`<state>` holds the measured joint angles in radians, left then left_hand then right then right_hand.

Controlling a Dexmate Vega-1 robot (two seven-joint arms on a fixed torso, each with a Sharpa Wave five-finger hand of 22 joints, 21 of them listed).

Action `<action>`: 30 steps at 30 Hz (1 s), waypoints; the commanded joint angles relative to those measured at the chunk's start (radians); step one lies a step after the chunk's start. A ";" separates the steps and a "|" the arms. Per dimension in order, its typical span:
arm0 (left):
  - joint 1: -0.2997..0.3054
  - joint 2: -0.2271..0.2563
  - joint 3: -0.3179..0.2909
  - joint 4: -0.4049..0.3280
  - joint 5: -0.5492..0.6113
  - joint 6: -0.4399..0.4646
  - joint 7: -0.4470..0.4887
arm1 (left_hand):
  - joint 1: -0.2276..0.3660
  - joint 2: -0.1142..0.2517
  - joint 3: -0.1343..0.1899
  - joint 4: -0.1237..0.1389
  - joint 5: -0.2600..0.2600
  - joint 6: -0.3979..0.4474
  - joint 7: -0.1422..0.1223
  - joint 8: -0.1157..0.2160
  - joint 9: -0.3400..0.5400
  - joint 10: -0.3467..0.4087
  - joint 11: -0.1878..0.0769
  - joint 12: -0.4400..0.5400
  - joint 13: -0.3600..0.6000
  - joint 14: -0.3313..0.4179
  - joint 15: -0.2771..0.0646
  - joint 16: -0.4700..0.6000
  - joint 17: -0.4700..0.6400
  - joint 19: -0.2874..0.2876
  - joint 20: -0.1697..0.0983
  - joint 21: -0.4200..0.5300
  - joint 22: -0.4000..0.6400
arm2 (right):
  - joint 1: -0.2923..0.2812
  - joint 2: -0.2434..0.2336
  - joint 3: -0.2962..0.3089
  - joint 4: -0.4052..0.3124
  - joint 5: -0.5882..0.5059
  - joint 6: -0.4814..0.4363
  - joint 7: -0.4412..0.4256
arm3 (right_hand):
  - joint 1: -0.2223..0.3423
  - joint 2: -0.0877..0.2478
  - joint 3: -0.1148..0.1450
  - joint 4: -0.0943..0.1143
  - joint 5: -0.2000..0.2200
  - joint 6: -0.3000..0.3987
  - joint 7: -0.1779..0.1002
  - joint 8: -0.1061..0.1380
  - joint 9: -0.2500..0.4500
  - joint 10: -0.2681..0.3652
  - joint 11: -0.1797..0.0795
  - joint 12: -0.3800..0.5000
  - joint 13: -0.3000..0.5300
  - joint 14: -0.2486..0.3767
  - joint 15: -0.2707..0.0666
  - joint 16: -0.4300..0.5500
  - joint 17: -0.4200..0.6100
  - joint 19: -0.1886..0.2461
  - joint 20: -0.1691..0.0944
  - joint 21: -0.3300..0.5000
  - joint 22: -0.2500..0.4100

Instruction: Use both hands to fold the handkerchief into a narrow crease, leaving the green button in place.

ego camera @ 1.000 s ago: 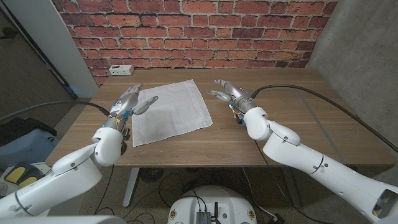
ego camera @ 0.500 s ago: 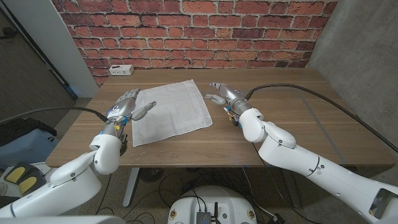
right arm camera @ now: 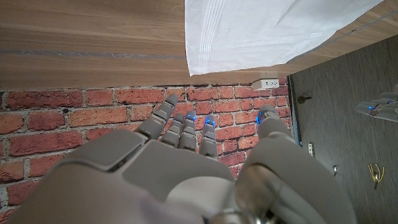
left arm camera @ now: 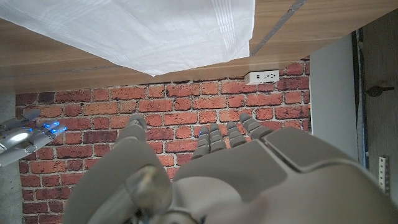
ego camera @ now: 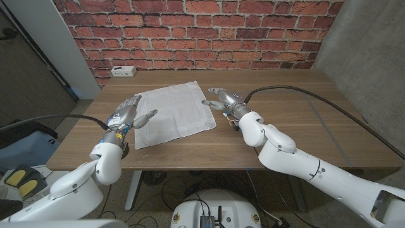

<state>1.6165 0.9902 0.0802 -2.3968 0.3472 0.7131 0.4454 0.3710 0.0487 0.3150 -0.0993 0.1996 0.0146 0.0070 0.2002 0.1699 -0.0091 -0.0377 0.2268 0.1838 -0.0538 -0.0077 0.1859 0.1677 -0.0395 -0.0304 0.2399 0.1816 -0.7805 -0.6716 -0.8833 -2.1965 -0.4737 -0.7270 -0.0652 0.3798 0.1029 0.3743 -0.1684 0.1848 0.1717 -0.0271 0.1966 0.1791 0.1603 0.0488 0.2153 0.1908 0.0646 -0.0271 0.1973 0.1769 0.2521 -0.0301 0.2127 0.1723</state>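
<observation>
Table (ego camera: 297,120): wooden top against a brick wall; broad bare wood lay to the right of the cloth, a narrower strip to its left.
Handkerchief (ego camera: 173,113): white, spread flat and unfolded, slightly skewed, left of table centre; its near edge stopped short of the table's front edge. No crease begun.
Green button: none seen on cloth or table in any view.
Left hand (ego camera: 128,113): fingers spread, holding nothing, poised just beside the cloth's left edge. It was not touching the cloth.
Right hand (ego camera: 221,99): fingers apart, empty, fingertips at the cloth's right edge near its far corner.
Change: over the last second the left hand had drawn back toward the table's front edge, the right one inward toward the cloth, from well clear of the edge to right at it; the cloth itself had not shifted.
Meaning: judged as the approach ending, with the grasp of opposite edges next.
Room: both side edges lay open and unobstructed.
Wall socket block (ego camera: 123,71): on the table's far left corner, well apart from the cloth.
</observation>
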 commanded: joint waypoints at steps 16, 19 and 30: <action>0.018 0.003 0.027 -0.001 0.040 0.064 -0.039 | 0.028 -0.001 0.003 -0.026 -0.005 0.053 -0.023 0.005 0.005 0.041 -0.023 0.006 0.003 0.033 -0.019 0.004 0.002 0.010 -0.023 -0.010 0.002 | 0.026 0.043 -0.062 0.052 -0.069 -0.014 0.073 | 0.039 -0.002 0.011 -0.008 -0.001 0.018 0.001 0.003 0.003 0.016 -0.010 -0.004 0.003 0.017 -0.002 0.000 0.002 0.013 -0.003 -0.003 0.001; 0.014 0.009 0.035 0.000 0.044 0.073 -0.042 | 0.031 -0.002 0.003 -0.029 -0.005 0.061 -0.026 0.005 0.005 0.047 -0.023 0.006 0.003 0.039 -0.026 0.004 0.002 0.012 -0.021 -0.010 0.002 | 0.024 0.045 -0.065 0.055 -0.076 -0.015 0.073 | 0.044 -0.002 0.012 -0.009 -0.001 0.019 0.000 0.003 0.003 0.017 -0.011 -0.004 0.003 0.018 -0.001 0.000 0.002 0.015 -0.003 -0.003 0.001; -0.026 0.040 0.095 -0.009 0.061 0.148 -0.059 | 0.049 -0.010 0.002 -0.043 -0.006 0.113 -0.045 0.011 0.005 0.091 -0.034 0.013 0.003 0.076 -0.048 0.006 0.001 0.039 -0.041 -0.008 0.002 | 0.029 0.055 -0.093 0.062 -0.121 -0.052 0.095 | 0.065 -0.005 0.019 -0.013 0.001 0.014 -0.001 0.000 0.003 0.018 -0.014 -0.006 0.003 0.021 -0.005 -0.001 0.001 0.019 -0.004 -0.005 0.000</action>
<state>1.6181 1.0041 0.1330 -2.3983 0.3958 0.8005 0.4055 0.4046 0.0414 0.3139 -0.1368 0.1959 0.1201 -0.0378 0.2073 0.1698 0.0726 -0.0661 0.2345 0.1837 0.0129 -0.0286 0.1859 0.1680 -0.0036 -0.0305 0.2324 0.1818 -0.7564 -0.6272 -0.9521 -2.1433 -0.5602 -0.7526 0.0092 0.4308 0.1014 0.3856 -0.1797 0.1849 0.1822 -0.0269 0.1966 0.1791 0.1716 0.0375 0.2090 0.1909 0.0770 -0.0323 0.1973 0.1770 0.2631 -0.0303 0.2127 0.1724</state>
